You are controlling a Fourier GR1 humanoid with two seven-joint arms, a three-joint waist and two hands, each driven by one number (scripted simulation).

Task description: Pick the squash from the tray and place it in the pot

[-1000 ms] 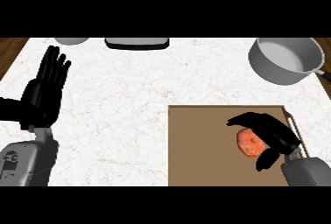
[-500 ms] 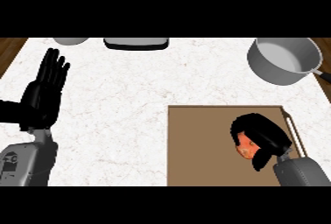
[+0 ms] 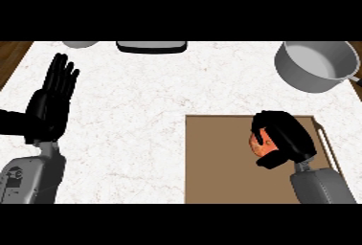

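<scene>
Near edge first: my right hand point(image 3: 284, 139) lies over the squash point(image 3: 259, 146) above the brown tray point(image 3: 212, 167), which sits at the counter's point(image 3: 155, 95) near right corner. Fingers and thumb are curled round the squash from above and the right; only its orange left side shows. I judge the grasp step is in hand; lift has begun. The forearm comes in from the near edge, angled slightly left, palm down.

Left hand point(image 3: 51, 103) rests near the counter's left edge, fingers straight and pointing away, holding nothing, parked clear of the work.

Far right corner: the grey pot point(image 3: 314, 64) stands open, well apart from the tray. I expect a carry away from me and slightly right.
</scene>
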